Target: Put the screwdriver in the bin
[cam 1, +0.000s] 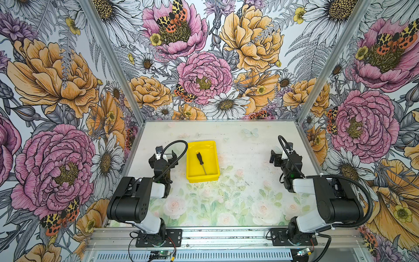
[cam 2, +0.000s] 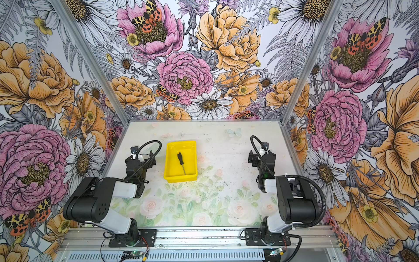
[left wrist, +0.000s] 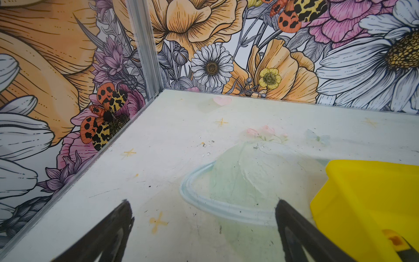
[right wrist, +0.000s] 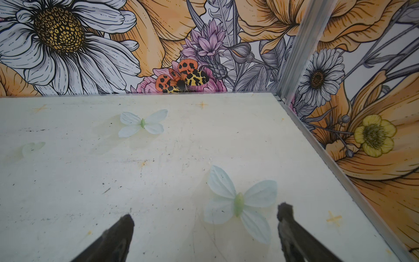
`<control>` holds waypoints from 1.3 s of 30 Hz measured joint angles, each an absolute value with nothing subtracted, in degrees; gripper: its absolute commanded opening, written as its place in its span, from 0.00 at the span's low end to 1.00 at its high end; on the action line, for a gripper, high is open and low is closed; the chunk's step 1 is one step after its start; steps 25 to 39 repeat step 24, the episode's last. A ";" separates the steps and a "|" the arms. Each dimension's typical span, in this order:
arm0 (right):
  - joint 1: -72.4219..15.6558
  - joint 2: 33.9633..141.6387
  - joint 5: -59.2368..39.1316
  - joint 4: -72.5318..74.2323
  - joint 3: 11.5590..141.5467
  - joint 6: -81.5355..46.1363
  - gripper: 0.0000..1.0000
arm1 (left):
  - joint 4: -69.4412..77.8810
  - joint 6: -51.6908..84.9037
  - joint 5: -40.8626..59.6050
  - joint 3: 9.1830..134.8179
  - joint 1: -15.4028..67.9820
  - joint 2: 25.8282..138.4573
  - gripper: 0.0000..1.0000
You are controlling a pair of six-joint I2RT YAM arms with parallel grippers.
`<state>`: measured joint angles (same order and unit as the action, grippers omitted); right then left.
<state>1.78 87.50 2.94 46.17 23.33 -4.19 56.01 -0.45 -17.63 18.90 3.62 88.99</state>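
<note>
In both top views the screwdriver (cam 1: pixel 201 162) (cam 2: pixel 181 160) lies inside the yellow bin (cam 1: pixel 201 179) (cam 2: pixel 180 179), its black handle toward the back wall and its thin shaft toward the front. Just left of the bin, my left gripper (cam 1: pixel 165 156) (cam 2: pixel 141 158) (left wrist: pixel 203 202) stands open over bare table, holding nothing. In the left wrist view the bin (left wrist: pixel 362 192) is beside one finger, and the screwdriver's orange butt cap (left wrist: pixel 395 240) shows past its rim. Far to the right my right gripper (cam 1: pixel 277 156) (cam 2: pixel 255 157) (right wrist: pixel 206 213) is open and empty.
Flowered walls close in the table on three sides, with aluminium posts (cam 1: pixel 138 113) (cam 1: pixel 301 113) at the back corners. The table top (cam 1: pixel 238 192) is printed with pale roses and butterflies (right wrist: pixel 238 199). Both arm bases are bolted to a metal rail (cam 1: pixel 226 238) along the front edge.
</note>
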 measured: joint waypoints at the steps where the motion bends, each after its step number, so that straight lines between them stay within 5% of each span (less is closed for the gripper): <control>1: 1.78 87.50 2.94 46.17 23.33 -4.19 0.99 | 56.01 -0.45 -17.63 18.90 3.62 88.99 0.99; 39: 1.78 87.50 2.94 46.17 23.33 -4.19 0.99 | 55.24 -0.40 -16.21 20.03 2.13 88.99 0.99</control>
